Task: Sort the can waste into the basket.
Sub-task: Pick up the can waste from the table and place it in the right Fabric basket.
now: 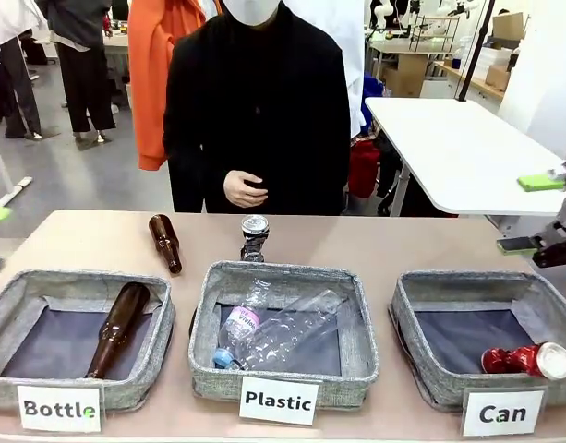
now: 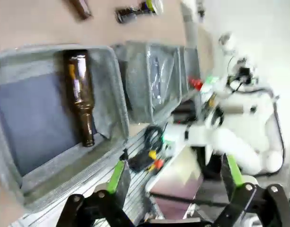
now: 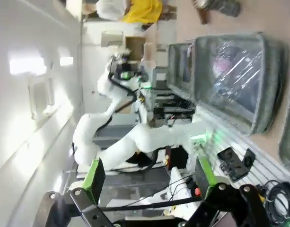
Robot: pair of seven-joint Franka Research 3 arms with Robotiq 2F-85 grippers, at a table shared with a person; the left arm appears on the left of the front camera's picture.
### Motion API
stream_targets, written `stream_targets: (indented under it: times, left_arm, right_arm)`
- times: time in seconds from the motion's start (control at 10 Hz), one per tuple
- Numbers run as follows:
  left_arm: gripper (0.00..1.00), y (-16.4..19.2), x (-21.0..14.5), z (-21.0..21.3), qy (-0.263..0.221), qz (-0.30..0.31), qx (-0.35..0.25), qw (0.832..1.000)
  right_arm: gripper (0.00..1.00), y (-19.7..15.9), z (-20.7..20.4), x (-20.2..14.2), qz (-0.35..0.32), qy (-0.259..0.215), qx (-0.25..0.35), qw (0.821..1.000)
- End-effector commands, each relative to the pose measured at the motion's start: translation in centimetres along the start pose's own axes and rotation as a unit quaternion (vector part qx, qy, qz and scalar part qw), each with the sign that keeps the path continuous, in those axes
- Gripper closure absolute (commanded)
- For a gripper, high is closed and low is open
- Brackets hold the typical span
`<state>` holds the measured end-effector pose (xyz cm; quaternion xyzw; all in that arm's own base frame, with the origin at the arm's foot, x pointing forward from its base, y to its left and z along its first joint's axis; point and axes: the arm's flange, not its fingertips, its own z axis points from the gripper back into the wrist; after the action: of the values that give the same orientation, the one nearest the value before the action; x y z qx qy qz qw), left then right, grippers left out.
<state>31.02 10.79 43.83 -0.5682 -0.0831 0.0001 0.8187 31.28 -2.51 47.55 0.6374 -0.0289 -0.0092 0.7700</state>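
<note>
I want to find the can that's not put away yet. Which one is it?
Look at the middle basket, marked Plastic. Just behind it sits a small black can with a silver top. The bottle to its left is brown and lies flat.

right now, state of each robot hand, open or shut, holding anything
Left hand: open, holding nothing.
Right hand: open, holding nothing.
</note>
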Motion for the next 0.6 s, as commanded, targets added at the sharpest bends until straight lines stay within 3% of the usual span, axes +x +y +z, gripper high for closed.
stream_targets:
  times: [0.0, 0.1, 0.5]
  left_arm:
    - [0.00, 4.3, -3.8, 3.0, -0.277, 0.016, -0.150, 0.949]
    - [0.00, 0.0, 0.0, 0.0, 0.000, 0.000, 0.000, 1.000]
    - [0.00, 0.0, 0.0, 0.0, 0.000, 0.000, 0.000, 1.000]
  right_arm:
    - [0.00, 0.5, 0.3, -0.7, 0.003, 0.017, 0.023, 1.000]
    - [0.00, 0.5, 0.3, -0.7, 0.003, 0.017, 0.023, 1.000]
    - [0.00, 0.5, 0.3, -0.7, 0.003, 0.017, 0.023, 1.000]
